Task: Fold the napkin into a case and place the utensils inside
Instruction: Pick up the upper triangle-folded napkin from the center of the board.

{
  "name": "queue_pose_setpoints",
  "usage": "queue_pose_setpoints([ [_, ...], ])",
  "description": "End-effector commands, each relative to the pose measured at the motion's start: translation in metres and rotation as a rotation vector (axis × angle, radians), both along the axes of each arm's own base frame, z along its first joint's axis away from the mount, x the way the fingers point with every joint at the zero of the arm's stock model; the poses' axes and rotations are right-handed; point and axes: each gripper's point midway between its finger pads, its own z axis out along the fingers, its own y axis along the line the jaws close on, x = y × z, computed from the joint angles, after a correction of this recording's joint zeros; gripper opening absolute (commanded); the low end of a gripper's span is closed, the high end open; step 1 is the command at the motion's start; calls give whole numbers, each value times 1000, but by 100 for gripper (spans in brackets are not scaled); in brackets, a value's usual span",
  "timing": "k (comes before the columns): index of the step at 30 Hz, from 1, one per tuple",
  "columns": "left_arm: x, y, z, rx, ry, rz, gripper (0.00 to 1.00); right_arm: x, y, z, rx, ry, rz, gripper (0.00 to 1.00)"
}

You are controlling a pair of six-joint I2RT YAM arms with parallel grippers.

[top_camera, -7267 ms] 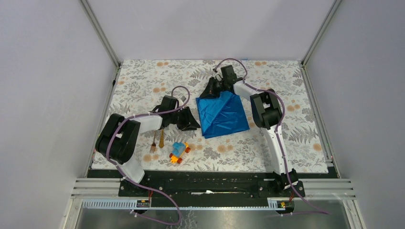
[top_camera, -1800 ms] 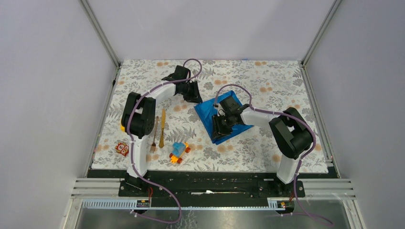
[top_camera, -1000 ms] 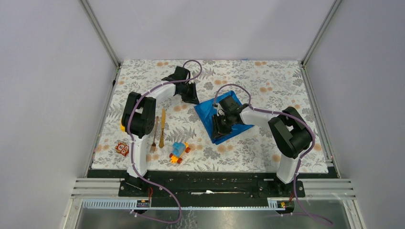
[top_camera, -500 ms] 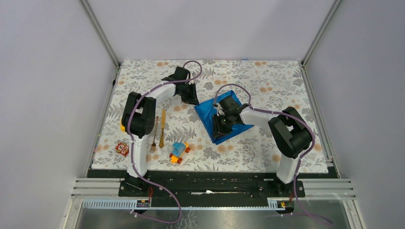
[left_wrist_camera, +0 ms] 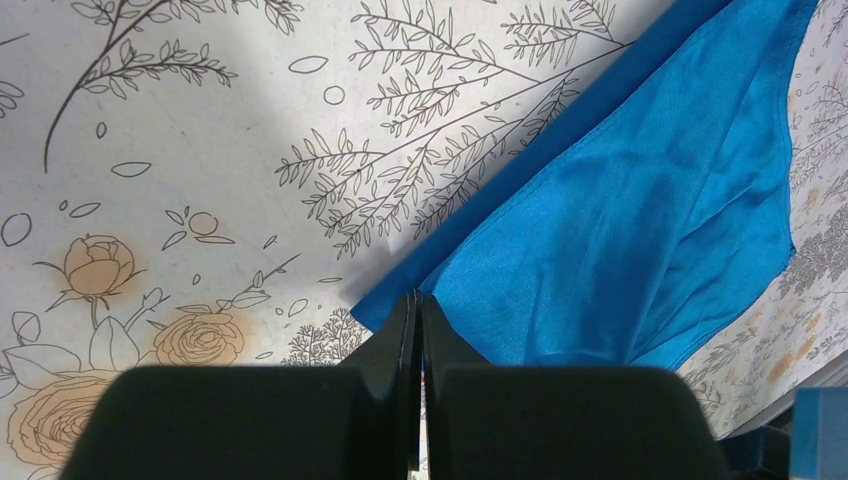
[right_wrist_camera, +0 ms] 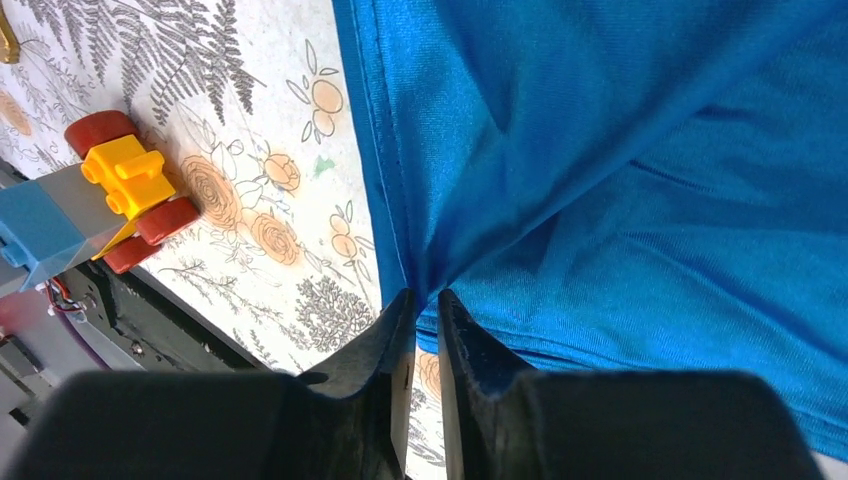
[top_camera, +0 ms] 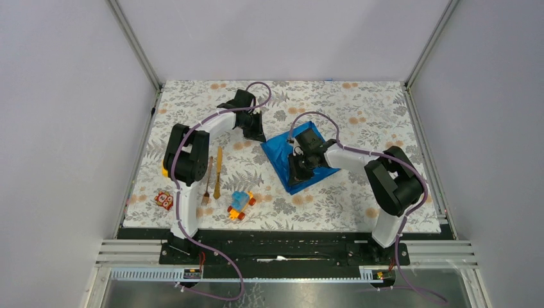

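The napkin (right_wrist_camera: 620,180) is thin, finely woven cloth with a soft sheen. The table cover (left_wrist_camera: 200,120) looks smooth, matt and printed. The toy car (right_wrist_camera: 90,200) is glossy plastic. The left gripper (left_wrist_camera: 417,298) has matt black plastic fingers (left_wrist_camera: 395,350). The frame rail (top_camera: 128,250) is dull bare metal.

Bare mat (top_camera: 385,122) spreads right of the napkin (top_camera: 277,154); toy car (top_camera: 240,205), fork (top_camera: 206,186), knife (top_camera: 218,170) crowd the near-left.
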Motion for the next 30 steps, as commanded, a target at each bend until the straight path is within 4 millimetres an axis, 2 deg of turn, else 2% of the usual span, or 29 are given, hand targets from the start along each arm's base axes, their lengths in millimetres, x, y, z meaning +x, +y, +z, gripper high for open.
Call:
queue_pose_setpoints([
  [1, 5, 1, 33, -11, -63, 21, 0, -5, -6, 17, -14, -44, 21, 20],
  [10, -12, 10, 8, 22, -7, 32, 0, -18, -12, 14, -34, -21, 47, 21],
  [13, -11, 13, 9, 38, -21, 37, 0, -17, -11, 20, -64, -74, 82, 37],
  [16, -10, 14, 13, 46, -23, 38, 2, -8, -14, 29, -177, -216, 138, 52],
  [18, -7, 20, 18, 75, -37, 50, 17, -4, -15, 33, -263, -306, 201, 63],
  [20, -4, 23, 30, 91, -67, 51, 29, -3, -10, 35, -331, -370, 268, 70],
  [25, 2, 30, 67, 107, -160, 46, 46, 3, 5, 29, -475, -427, 353, 71],
  [28, 1, 37, 82, 109, -192, 55, 51, 5, 13, 24, -513, -429, 379, 63],
  [30, 2, 40, 87, 97, -199, 59, 52, 8, 14, 20, -536, -428, 386, 53],
])
